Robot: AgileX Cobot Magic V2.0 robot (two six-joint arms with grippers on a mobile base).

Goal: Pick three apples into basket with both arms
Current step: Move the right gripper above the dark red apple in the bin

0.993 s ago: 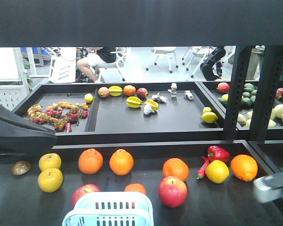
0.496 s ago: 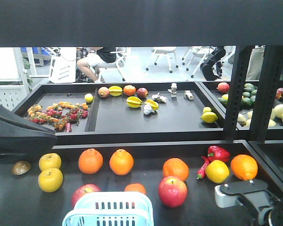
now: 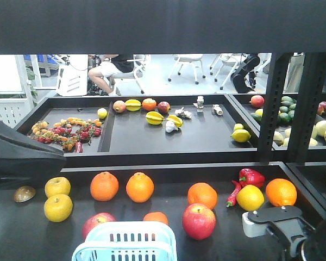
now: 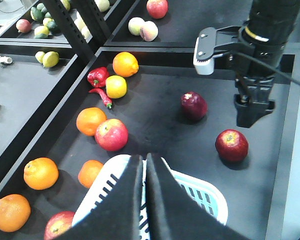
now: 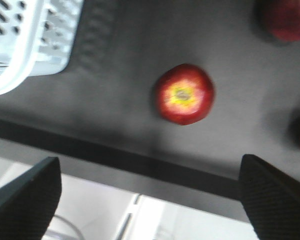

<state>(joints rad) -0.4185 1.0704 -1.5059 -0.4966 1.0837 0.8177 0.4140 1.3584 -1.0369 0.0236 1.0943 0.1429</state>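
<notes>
Right fingers (image 5: pixel 30 200) stood wide apart at the bottom corners of the right wrist view, gripping nothing. We saw a red apple (image 5: pixel 184 94) with a yellow-green crown lying on the dark bench (image 5: pixel 105 110) in mid-frame, above the gap between them and touching neither. The basket (image 5: pixel 20 55) filled the upper left corner, well apart from that fruit, and a darker apple (image 5: pixel 289 20) sat at the upper right. In the left wrist view we found the left fingers (image 4: pixel 132 200) pressed narrow together at bottom centre, empty, overlapping the basket's rim. A rosy apple (image 4: pixel 111 134) lay left of centre, just beside an orange (image 4: pixel 90 120).
</notes>
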